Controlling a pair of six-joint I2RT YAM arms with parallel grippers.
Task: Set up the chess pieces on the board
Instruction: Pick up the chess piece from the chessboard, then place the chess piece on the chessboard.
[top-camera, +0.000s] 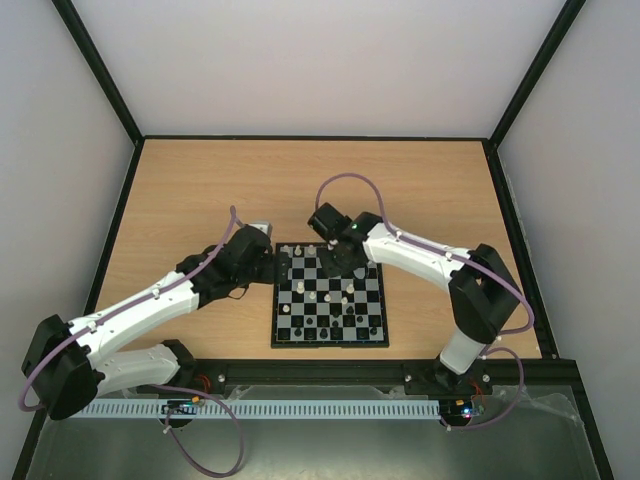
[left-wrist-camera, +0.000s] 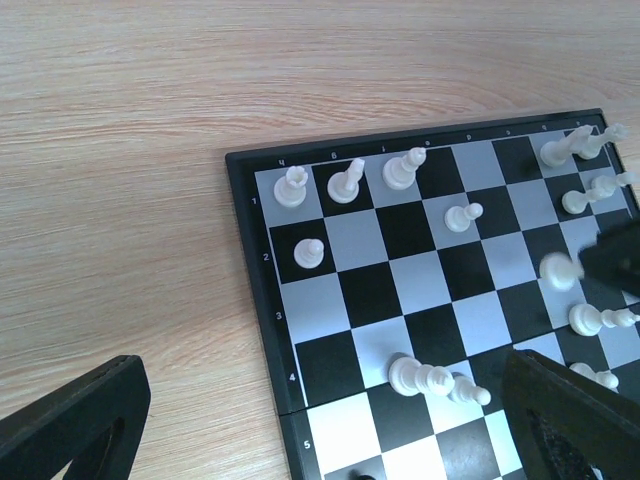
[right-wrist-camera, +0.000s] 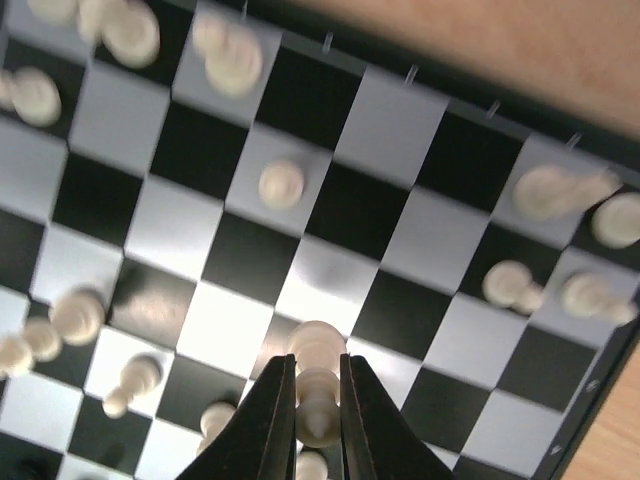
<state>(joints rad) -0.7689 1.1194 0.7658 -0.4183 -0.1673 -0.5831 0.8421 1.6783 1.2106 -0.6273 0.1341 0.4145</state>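
Board (top-camera: 328, 345) mid-table (top-camera: 200, 200) from above; right gripper (top-camera: 340, 262) over its far ranks, left gripper (top-camera: 272, 262) just off the far-left corner.

From the left wrist: gapes wide, grips nothing. White pieces upright just ahead.

From the right wrist: pinches a cream-white piece (right-wrist-camera: 318, 345) tight above the chequers.
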